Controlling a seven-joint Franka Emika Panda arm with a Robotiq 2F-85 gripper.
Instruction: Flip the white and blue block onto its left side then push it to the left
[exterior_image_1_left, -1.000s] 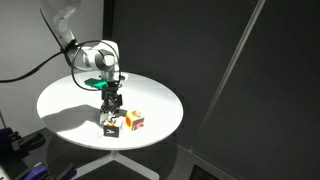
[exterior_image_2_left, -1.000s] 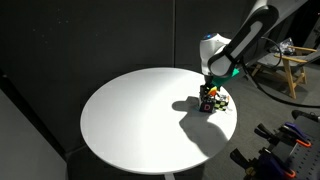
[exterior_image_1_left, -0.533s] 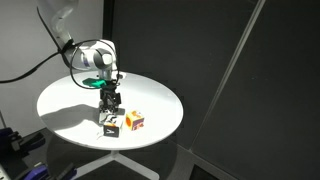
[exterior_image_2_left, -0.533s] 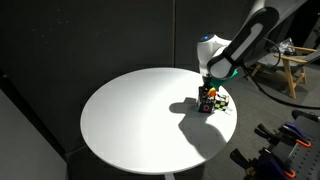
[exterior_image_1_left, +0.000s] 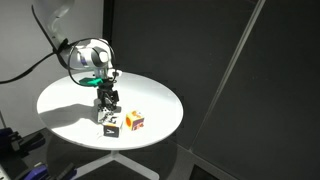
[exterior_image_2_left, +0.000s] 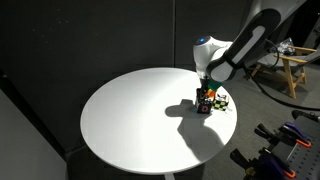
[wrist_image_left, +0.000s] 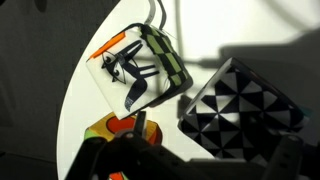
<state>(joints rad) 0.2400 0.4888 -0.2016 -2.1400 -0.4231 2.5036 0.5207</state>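
Note:
The white and blue block (wrist_image_left: 240, 110) fills the lower right of the wrist view, with its dark-checkered white face towards the camera. It sits between my gripper's (wrist_image_left: 195, 165) dark fingers, which stand apart; the right finger is close against it. In both exterior views my gripper (exterior_image_1_left: 107, 98) (exterior_image_2_left: 206, 97) points down at the table near the group of cubes and hides part of the block.
A black cube with a white mark (exterior_image_1_left: 110, 122) (wrist_image_left: 140, 65) and an orange, yellow and red cube (exterior_image_1_left: 134, 121) (wrist_image_left: 118, 130) stand close by on the round white table (exterior_image_1_left: 70, 95) (exterior_image_2_left: 130, 110). The table edge is near the cubes. A wooden chair (exterior_image_2_left: 292, 60) is off to one side.
My gripper has shifted slightly sideways, away from the orange cube, staying low at the block. The black cube and the orange cube have not moved.

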